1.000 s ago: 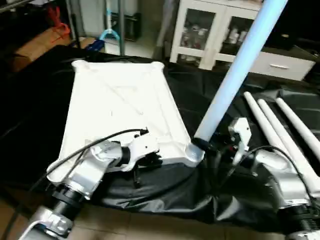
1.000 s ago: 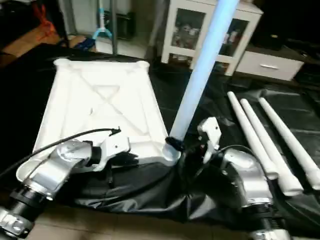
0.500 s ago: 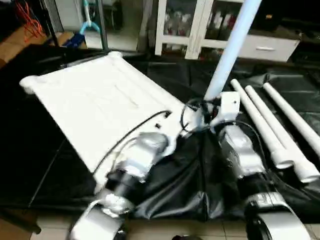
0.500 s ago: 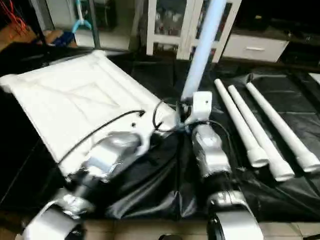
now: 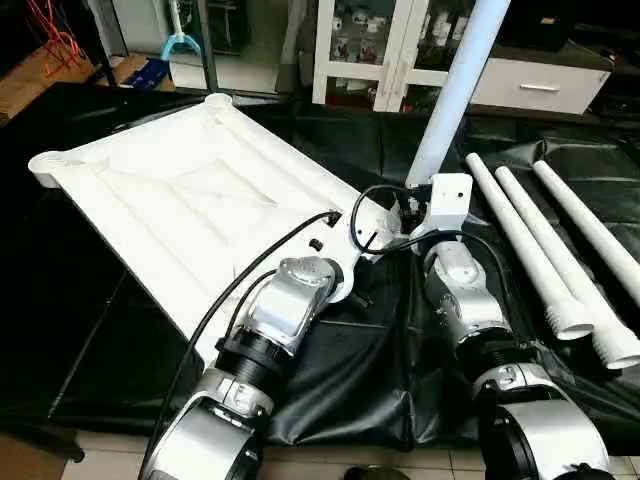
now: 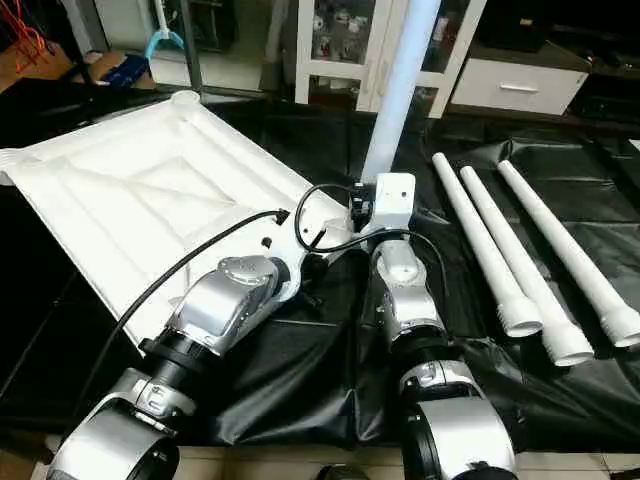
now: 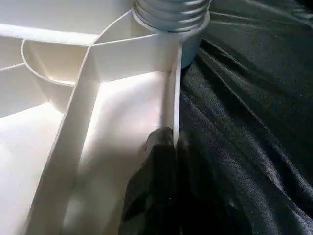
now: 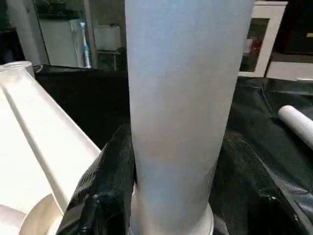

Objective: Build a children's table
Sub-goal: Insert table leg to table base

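The children's table top (image 5: 190, 200) lies underside up on black cloth. One white leg (image 5: 455, 90) stands upright in its near right corner socket. My right gripper (image 8: 171, 196) is shut on this leg just above its base, with a black finger (image 8: 100, 191) on either side. In the head view it sits at the leg's foot (image 5: 405, 205). My left gripper (image 7: 168, 147) pinches the top's rim wall beside that corner, where the leg's threaded end (image 7: 171, 12) sits in the socket. Three loose legs (image 5: 555, 250) lie side by side to the right.
A white glass-door cabinet (image 5: 365, 45) and a drawer unit (image 5: 540, 88) stand behind the work. The black cloth (image 5: 350, 380) hangs over the near edge down to the tiled floor. Cables loop between my two wrists.
The whole picture has swung and tilted, so the camera has moved. Against the loose legs the top now lies turned, far corners further left. Both grippers keep their holds.
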`<state>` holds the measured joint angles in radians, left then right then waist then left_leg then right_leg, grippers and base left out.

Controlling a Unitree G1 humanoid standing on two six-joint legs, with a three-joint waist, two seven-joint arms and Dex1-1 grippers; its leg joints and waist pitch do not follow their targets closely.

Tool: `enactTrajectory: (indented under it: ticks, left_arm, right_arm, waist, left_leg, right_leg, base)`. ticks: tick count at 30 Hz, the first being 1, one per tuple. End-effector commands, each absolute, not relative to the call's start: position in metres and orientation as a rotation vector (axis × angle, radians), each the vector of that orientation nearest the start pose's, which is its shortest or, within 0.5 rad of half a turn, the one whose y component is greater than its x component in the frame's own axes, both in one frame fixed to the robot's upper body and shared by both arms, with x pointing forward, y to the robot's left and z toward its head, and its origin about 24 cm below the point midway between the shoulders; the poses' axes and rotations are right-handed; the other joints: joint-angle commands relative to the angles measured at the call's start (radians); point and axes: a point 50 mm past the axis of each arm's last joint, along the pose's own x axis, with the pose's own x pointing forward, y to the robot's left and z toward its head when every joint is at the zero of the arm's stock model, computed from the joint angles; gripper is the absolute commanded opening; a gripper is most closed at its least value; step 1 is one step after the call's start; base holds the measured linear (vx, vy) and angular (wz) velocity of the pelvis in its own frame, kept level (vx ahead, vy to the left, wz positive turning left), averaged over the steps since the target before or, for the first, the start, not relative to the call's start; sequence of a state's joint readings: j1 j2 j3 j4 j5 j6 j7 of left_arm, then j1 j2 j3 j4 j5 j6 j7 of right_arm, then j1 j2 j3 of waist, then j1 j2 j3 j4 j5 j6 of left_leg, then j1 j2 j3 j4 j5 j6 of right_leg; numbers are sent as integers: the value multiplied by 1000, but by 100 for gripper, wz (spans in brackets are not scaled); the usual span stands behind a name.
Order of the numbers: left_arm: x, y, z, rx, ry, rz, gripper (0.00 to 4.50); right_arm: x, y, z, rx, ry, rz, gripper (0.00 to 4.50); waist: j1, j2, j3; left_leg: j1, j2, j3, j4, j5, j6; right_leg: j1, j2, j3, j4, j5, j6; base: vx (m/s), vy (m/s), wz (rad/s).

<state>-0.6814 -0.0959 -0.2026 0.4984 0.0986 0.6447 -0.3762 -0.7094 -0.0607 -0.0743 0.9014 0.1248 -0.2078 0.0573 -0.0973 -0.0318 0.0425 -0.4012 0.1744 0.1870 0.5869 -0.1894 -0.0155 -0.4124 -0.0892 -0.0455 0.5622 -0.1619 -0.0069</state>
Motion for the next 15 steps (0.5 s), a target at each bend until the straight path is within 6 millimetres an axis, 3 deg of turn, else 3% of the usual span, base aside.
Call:
enactTrajectory:
  ticks: [1,3,5,7,8,12,15]
  left_arm:
    - [340,23,78,186,454,-662,0]
    - [340,23,77,187,456,-662,0]
    - [340,24,77,189,461,-666,0]
    - [340,24,77,191,462,-665,0]
    - [340,24,77,191,462,-665,0]
    - [344,34,75,230,454,-664,0]
    - [343,43,73,287,418,-707,0]
  right_arm:
    - [357,-129,27,72,194,129,254]
    - [358,-128,29,75,187,136,264]
    - [361,-124,36,76,148,174,281]
    - [362,-124,39,73,134,181,304]
    - [362,-124,39,73,134,181,304]
    - [361,-127,53,89,67,239,341]
    - [353,-131,65,92,-8,310,366]
  waist:
    - [13,2,-63]
    - [13,4,-67]
    - [15,-2,-72]
    - [22,5,-70]
    - [24,1,-67]
    - [37,4,-64]
    - [46,8,-68]
  left_leg:
    - [20,54,-16,-60,-103,136]
    - [22,53,-14,-53,-55,160]
    - [17,51,-13,-47,1,192]
    - [19,52,-9,-43,-5,216]
    - [20,53,-7,-43,-29,211]
    - [24,55,-5,-47,-85,176]
    - [24,55,-9,-47,-54,176]
  right_leg:
    - [56,-51,25,-30,13,-288]
    - [57,-51,25,-25,65,-306]
    - [61,-52,26,-15,125,-316]
    - [56,-55,28,-16,98,-323]
    - [54,-54,28,-20,58,-321]
    - [51,-49,29,-26,-20,-302]
    - [54,-46,28,-21,30,-289]
  base:
    - [0,0,0]
    - [0,0,0]
    - [0,0,0]
    - [0,0,0]
    - [0,0,0]
    - [0,0,0]
    - [0,0,0]
